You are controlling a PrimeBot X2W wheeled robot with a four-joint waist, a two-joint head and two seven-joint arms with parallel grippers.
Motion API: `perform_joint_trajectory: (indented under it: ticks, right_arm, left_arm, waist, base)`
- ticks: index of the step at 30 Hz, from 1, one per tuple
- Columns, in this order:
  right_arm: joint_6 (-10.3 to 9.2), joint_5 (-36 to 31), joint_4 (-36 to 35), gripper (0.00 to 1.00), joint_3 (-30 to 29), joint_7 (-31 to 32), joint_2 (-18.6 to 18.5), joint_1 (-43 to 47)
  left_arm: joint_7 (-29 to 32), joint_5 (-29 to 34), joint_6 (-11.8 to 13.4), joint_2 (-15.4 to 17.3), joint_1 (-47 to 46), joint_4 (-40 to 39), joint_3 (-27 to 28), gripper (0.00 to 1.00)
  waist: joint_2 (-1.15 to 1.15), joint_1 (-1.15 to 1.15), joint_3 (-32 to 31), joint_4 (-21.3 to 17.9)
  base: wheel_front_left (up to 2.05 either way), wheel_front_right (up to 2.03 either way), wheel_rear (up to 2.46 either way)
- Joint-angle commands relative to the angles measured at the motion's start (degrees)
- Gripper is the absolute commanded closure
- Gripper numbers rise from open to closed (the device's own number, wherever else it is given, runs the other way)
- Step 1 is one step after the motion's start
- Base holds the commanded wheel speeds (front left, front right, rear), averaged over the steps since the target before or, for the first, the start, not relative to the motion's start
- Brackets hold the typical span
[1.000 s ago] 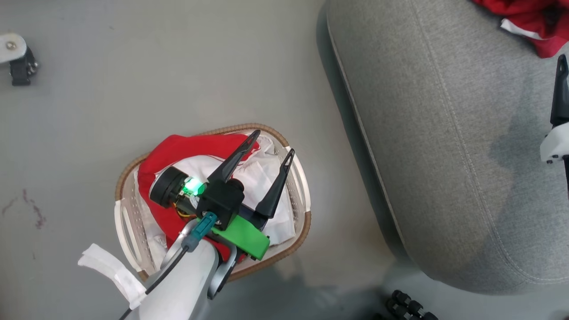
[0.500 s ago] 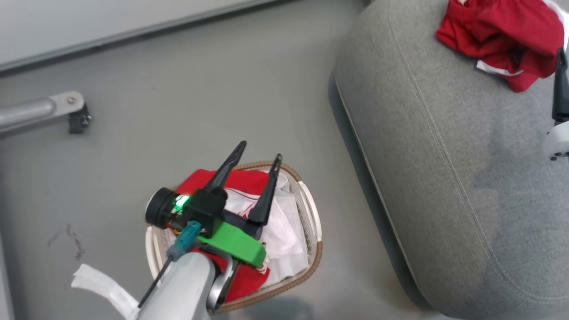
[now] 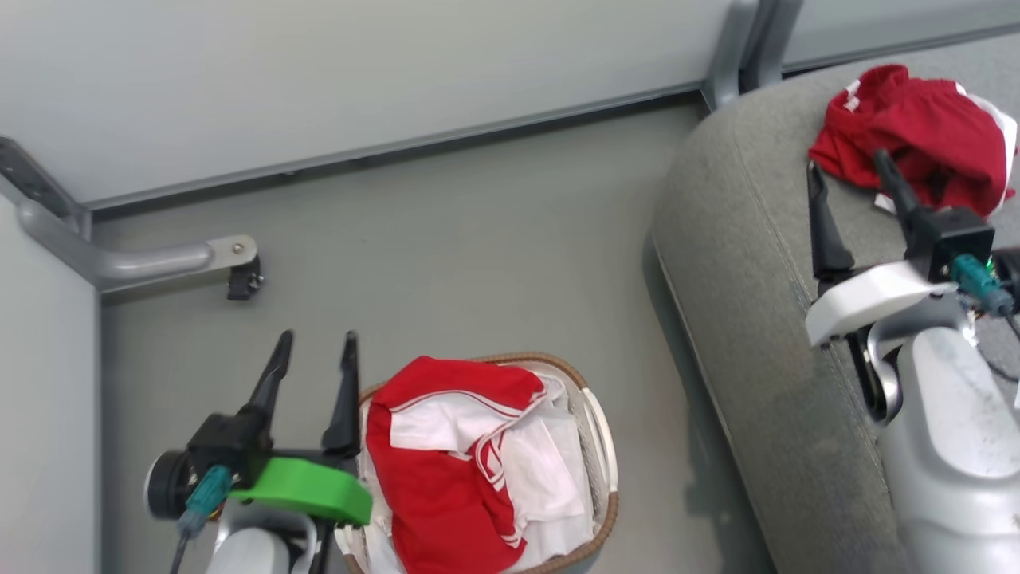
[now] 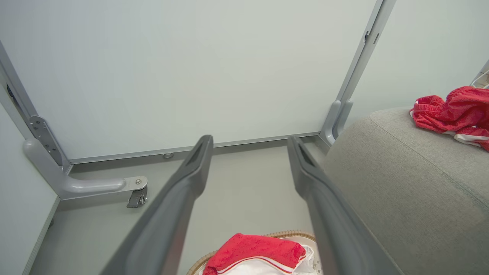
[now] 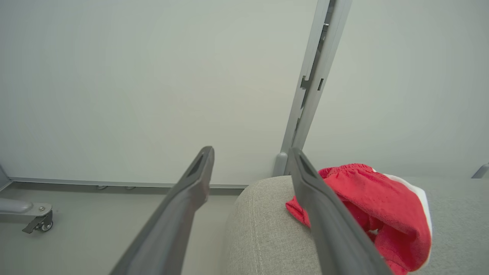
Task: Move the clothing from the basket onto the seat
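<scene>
A red jersey [image 3: 430, 486] with white panels and stripes lies crumpled in the basket [image 3: 594, 414], a white tub with a brown woven rim standing on the floor. My left gripper [image 3: 316, 343] is open and empty, just left of the basket, fingers pointing at the wall. In the left wrist view the jersey [image 4: 256, 250] shows low between the fingers [image 4: 191, 179]. Red shorts [image 3: 916, 135] lie on the grey seat [image 3: 749, 263] at the far right. My right gripper [image 3: 846, 163] hangs open and empty over the seat, just short of the shorts [image 5: 366, 198].
A pale wall panel runs along the back, with a grey upright post [image 3: 729, 48] beside the seat's corner. A metal foot with a caster [image 3: 239, 275] reaches over the floor at left. Bare grey floor lies between basket and seat.
The head camera has swung up, so the whole picture shifted. My left gripper, earlier over the jersey in the basket, now stands beside the basket's left rim. Both stay open.
</scene>
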Motion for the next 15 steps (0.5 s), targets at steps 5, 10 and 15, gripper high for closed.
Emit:
perform_joint_trajectory:
  ticks: [5, 10, 15]
  right_arm:
    - [-0.08, 1.16, -2.09, 0.0, 0.32, -0.12, 2.78, 6.07]
    - [-0.08, 2.97, -4.34, 0.0, 1.06, -0.12, 3.71, 12.25]
    - [-0.08, 6.94, -7.14, 0.0, 2.07, -0.12, 3.74, 18.63]
  left_arm:
    - [-0.05, -2.16, 0.41, -0.1, 4.17, 0.08, 4.36, 0.0]
    - [-0.05, -2.9, 0.44, -0.09, 7.08, 0.77, 5.99, 0.0]
    - [-0.05, -3.71, 0.3, -0.07, 9.47, 1.49, 5.2, 0.0]
  waist:
    - [0.0, 0.0, -4.46, 4.17]
    - [0.0, 0.0, -6.33, 5.64]
    - [0.0, 0.0, -8.23, 6.98]
  base:
    - [0.0, 0.0, 0.0]
    - [0.0, 0.0, 0.0]
    - [0.0, 0.0, 0.0]
